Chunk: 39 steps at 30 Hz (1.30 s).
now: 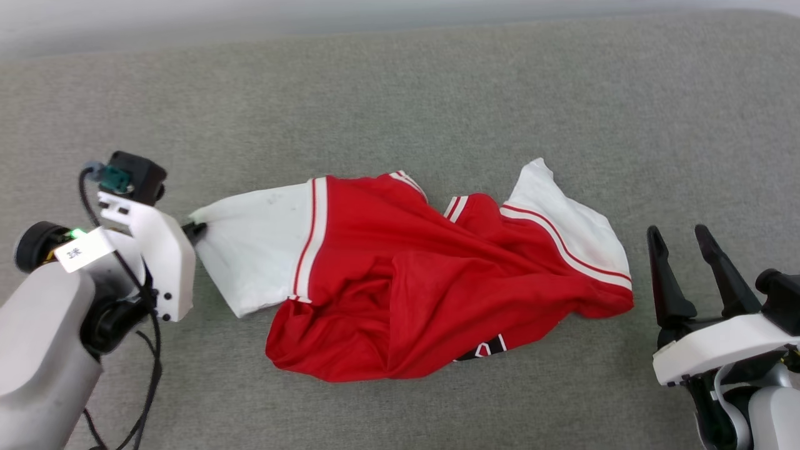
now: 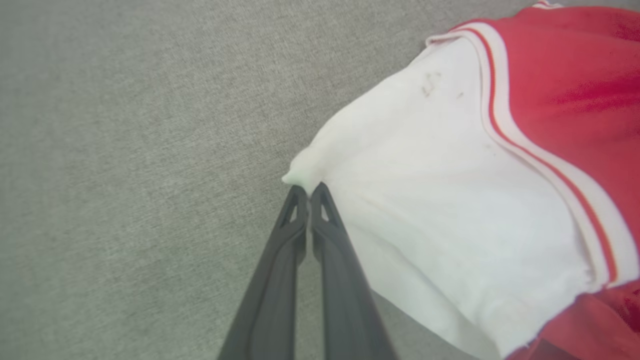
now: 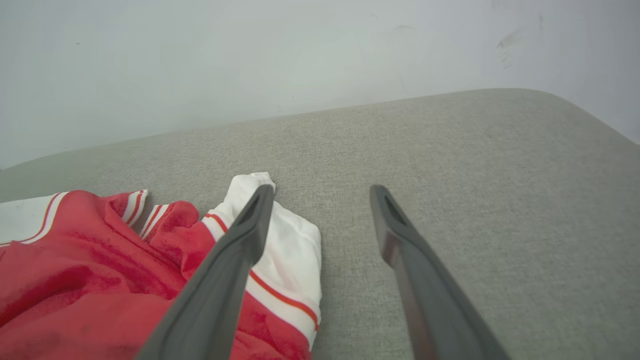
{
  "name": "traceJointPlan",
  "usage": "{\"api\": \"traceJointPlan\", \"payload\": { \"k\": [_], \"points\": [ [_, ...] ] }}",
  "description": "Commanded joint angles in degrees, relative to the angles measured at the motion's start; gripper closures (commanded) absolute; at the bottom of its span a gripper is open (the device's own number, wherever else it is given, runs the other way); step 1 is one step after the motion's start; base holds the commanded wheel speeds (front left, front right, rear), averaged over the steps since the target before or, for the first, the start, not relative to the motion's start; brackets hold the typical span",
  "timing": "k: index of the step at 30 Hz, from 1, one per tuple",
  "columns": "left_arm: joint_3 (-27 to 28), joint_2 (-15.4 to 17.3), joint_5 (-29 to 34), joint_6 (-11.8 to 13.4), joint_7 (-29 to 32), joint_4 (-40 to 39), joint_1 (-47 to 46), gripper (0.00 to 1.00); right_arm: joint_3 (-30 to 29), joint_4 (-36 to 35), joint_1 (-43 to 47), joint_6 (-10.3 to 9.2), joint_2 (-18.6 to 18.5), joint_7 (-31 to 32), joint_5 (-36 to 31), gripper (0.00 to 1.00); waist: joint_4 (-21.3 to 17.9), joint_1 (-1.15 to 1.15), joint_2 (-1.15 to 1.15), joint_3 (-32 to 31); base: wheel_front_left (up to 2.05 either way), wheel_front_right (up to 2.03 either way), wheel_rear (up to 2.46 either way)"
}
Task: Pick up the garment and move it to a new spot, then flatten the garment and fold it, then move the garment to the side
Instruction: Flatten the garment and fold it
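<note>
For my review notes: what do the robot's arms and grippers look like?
The left gripper and right gripper each have two long, tapering dark fingers on white mounts. Pale grey left forearm carries a looping black cable, a white label and a green light.

The middle of the surface is blocked by the garment; room is found along the far edge.

A red jersey shirt had short white sleeves, each bordered with red-and-white striped trim (the neckline carried the same stripes). Black, white-outlined lettering peeked out. The woven fabric surface was flecked grey-green. The left gripper and right gripper had dark grey fingers on white housings.
</note>
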Motion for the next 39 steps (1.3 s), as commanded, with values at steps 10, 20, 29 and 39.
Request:
{"api": "traceJointPlan", "payload": {
  "k": [10,20,29,39],
  "points": [
    [5.60,5.64,-4.25,8.59,-2.19,-20.06,15.41,1.00,-2.47,0.65,2.70,-0.04,-2.04,11.35,-2.30,0.00,4.68,0.00,0.00,-4.57,0.00,0.00,0.00],
    [7.23,8.00,-4.97,14.29,-2.82,-36.55,24.91,1.00,2.08,-1.10,-8.71,-0.04,-11.26,36.95,-1.61,0.00,7.95,0.00,0.00,-1.93,0.00,0.00,0.00],
    [5.91,7.10,-3.10,14.34,-2.76,-39.92,22.15,1.00,8.00,3.61,-23.69,-0.05,-16.13,56.56,4.34,0.00,12.01,0.00,0.00,2.48,0.00,0.00,0.00],
    [4.69,5.74,-2.06,13.38,-3.45,-39.64,19.82,1.00,12.06,12.32,-30.94,-0.05,-18.03,60.87,3.41,0.00,15.56,0.00,0.00,5.48,0.00,0.00,0.00]
  ]
}}
